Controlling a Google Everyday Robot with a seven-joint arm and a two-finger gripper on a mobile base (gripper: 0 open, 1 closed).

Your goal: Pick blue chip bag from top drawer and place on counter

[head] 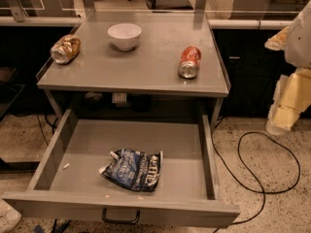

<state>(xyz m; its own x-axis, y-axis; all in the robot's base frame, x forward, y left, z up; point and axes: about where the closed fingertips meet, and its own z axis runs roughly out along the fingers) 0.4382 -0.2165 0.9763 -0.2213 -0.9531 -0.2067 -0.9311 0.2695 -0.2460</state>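
Claw (284,111), open, hangs off right, well apart from blue chip bag (132,169) in top drawer (146,136).

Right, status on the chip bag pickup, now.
Gripper out right, beside the counter. Blue chip bag lies in the open top drawer, near its front. Nothing covers it.

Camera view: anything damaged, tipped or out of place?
Two cans lie on their sides on the counter: the gold-brown can, left, is crushed; the red soda can is right. The blue chip bag lies crumpled in the open top drawer. The pincer hangs right of the counter.
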